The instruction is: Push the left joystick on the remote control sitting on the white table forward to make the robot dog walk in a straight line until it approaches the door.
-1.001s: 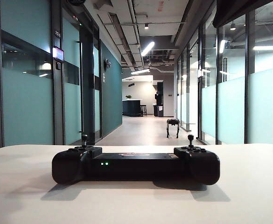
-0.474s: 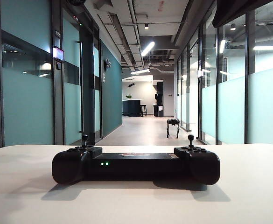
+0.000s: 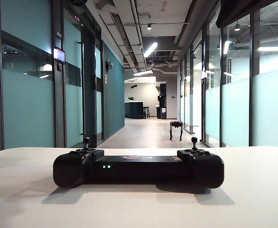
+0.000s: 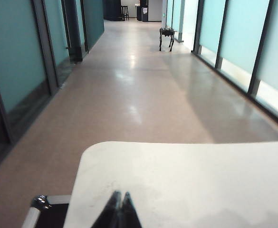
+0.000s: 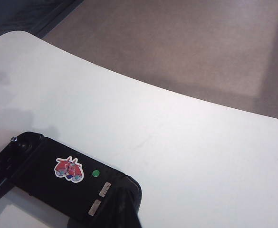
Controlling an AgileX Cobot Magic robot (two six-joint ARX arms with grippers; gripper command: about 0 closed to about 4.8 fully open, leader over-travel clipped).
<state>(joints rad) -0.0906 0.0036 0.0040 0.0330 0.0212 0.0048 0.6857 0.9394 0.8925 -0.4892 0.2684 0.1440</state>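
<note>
On the white table (image 3: 253,199) the remote control (image 3: 138,167) lies crosswise, its long axis from nine to three o'clock. The left joystick (image 3: 86,141) stands at its nine o'clock end. The left gripper (image 4: 118,212), fingers pressed together, hovers over the near table edge. The right gripper (image 5: 119,209), also pressed together, sits over the controller's other end. The robot dog (image 3: 176,129) stands far down the corridor near one o'clock.

White table (image 3: 253,199): smooth, matt. Remote control (image 3: 138,167): matt black plastic; glossy sticker on top. Corridor floor (image 4: 129,90): polished, reflective. Walls: frosted glass panels (image 3: 27,104) in dark frames.
</note>
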